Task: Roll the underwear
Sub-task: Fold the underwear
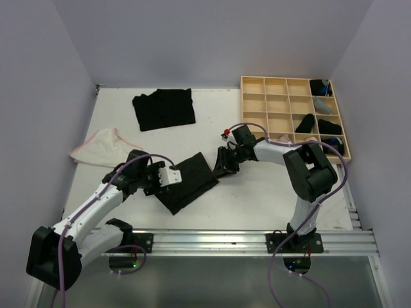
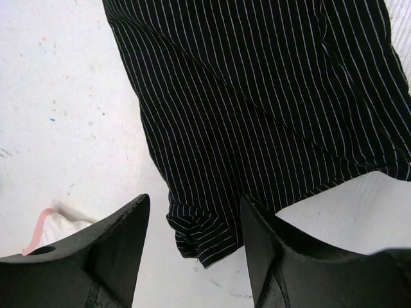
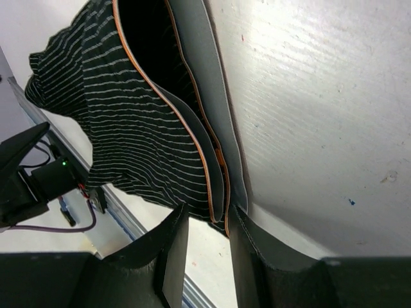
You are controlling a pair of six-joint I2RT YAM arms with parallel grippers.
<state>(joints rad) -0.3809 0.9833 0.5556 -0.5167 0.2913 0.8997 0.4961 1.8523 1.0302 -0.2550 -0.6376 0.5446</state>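
Our black-and-white left arm (image 1: 90,208) and right arm (image 1: 309,172) reach over the white counter (image 1: 270,192); the black pinstriped cloth underwear (image 1: 191,181) lies between them; our right fingers (image 3: 172,256) are closing on its orange-trimmed edge; our left fingers (image 2: 122,240) stand apart, straddling its bunched corner.

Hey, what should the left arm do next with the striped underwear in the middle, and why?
Probably close the left pincer on the bunched corner of the striped underwear. Its fingers stand open either side of that corner, while the right pincer is still closing on the waistband edge, so both ends would then be held for rolling.
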